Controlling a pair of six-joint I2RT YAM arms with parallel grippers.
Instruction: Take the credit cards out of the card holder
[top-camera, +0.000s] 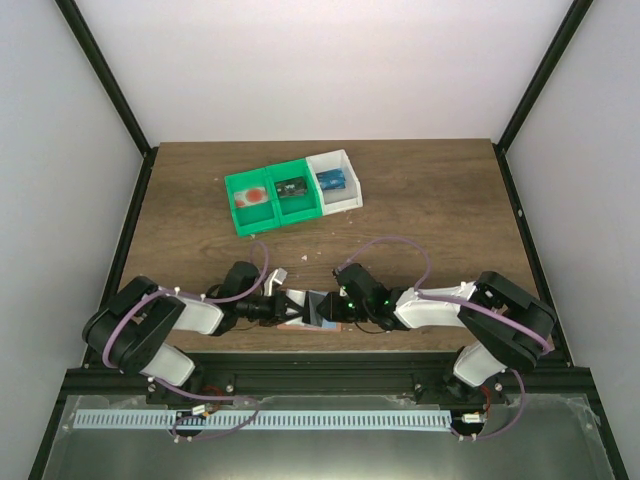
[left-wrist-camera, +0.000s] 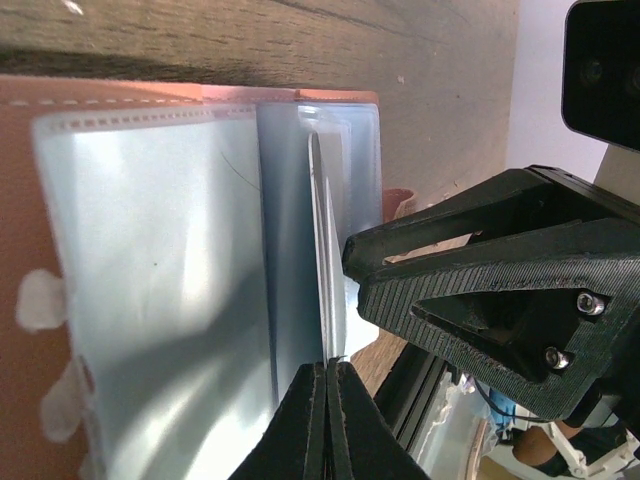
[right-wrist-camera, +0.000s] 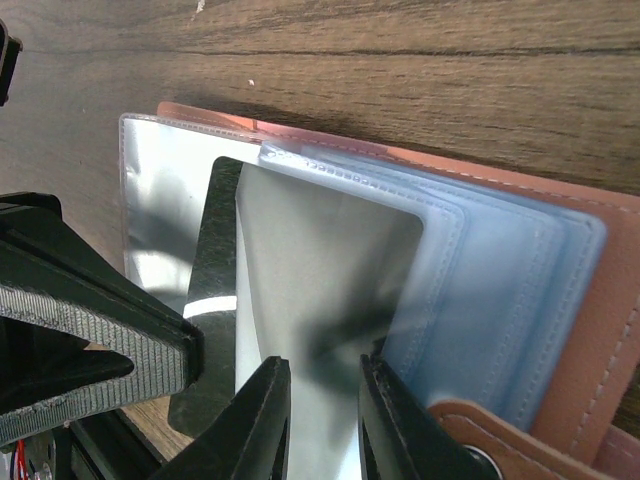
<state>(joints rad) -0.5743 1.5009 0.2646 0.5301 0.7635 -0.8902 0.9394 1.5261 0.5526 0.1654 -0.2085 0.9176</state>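
1. A dark wooden table stands between pale walls, with black frame posts at its corners.
2. Three small bins sit in a row at the far middle. The left green bin holds a pale pink-and-white item with a red spot. The middle green bin holds a dark card. The white bin holds a blue card.
3. The card holder lies open on the table at the near edge, between the two arms. Its salmon cover is underneath and its stacked clear, bluish sleeves fan across it.
4. The left gripper is pinched tight on one thin black card from the holder, which stands on edge above the sleeves.
5. The right gripper has a narrow gap between its fingers. It sits low over a shiny sleeve, and I cannot tell whether it grips anything.
6. The markings on the dark card are too small to read, and no other writing is legible.
7. Glare on the sleeves hides whether any other card is inside them. A stitched tab with a snap is cut off at the bottom of the right wrist view.
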